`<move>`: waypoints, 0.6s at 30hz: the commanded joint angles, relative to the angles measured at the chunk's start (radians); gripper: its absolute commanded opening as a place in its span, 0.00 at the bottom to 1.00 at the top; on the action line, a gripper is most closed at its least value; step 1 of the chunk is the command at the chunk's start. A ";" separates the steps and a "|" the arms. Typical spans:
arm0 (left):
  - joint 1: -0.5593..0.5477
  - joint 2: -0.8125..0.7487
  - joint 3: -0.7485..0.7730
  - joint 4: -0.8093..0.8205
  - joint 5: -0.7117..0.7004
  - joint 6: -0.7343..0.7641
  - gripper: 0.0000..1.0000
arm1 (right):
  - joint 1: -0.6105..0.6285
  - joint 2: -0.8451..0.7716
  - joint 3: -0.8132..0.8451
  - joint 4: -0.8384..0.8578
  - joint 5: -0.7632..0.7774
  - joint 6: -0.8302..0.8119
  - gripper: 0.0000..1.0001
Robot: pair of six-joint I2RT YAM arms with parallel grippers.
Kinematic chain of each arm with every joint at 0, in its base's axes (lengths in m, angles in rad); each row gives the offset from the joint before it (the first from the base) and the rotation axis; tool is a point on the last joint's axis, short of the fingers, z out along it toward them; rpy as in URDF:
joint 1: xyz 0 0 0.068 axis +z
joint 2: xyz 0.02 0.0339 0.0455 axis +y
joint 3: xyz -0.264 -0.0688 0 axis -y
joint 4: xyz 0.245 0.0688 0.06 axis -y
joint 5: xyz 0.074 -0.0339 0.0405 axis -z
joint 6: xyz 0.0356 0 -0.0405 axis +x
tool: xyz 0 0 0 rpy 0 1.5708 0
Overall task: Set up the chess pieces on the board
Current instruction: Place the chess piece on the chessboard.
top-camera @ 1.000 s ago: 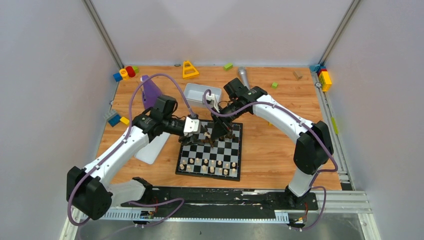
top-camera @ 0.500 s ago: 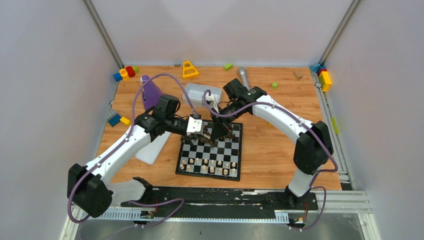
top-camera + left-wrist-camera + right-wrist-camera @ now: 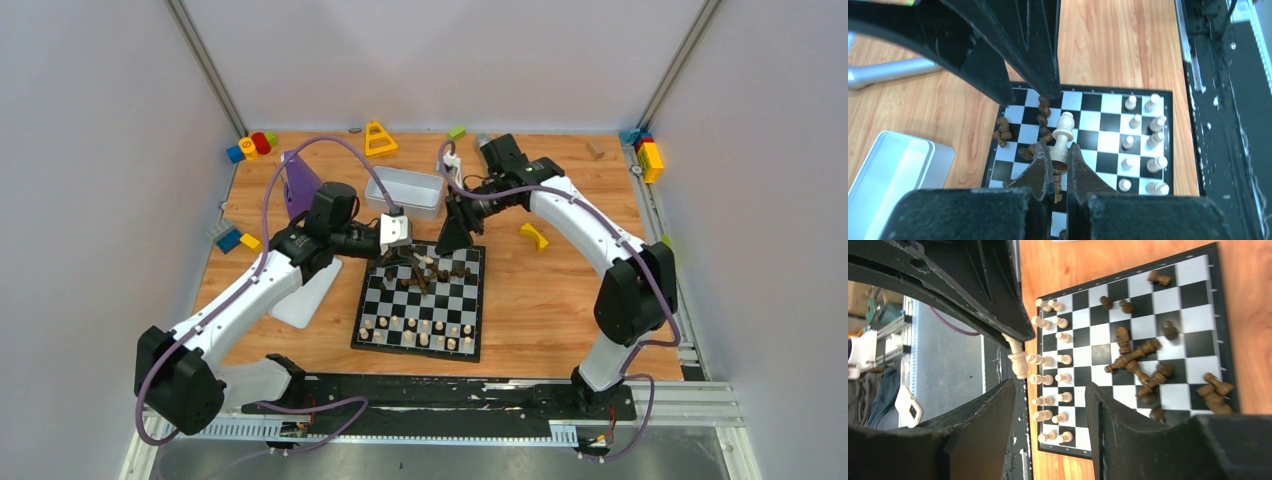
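Note:
The black-and-white board (image 3: 441, 300) lies mid-table. Pale chess pieces (image 3: 420, 330) stand in two rows along its near edge. Dark chess pieces (image 3: 440, 272) lie tumbled in a heap on its far half (image 3: 1138, 360). My left gripper (image 3: 418, 262) hovers over that heap, shut on the base of one pale piece (image 3: 1064, 136), which sticks out beyond the fingertips. My right gripper (image 3: 452, 238) hangs above the board's far edge, open with nothing between its fingers (image 3: 1048, 405). The right wrist view shows the held pale piece (image 3: 1018, 359) under the left fingers.
A white tray (image 3: 405, 190) sits just beyond the board, a white lid (image 3: 305, 295) to its left and a purple object (image 3: 300, 185) behind that. A yellow block (image 3: 534, 236) lies right of the board. Toy blocks (image 3: 250, 145) line the far corners (image 3: 648, 155).
The right gripper has opened, let go and drawn back toward the far right. The left gripper has closed on the pale piece and now holds it alone over the board.

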 commanded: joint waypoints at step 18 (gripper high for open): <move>0.038 0.156 -0.060 0.871 0.037 -0.998 0.00 | -0.147 -0.237 -0.179 0.494 -0.056 0.444 0.66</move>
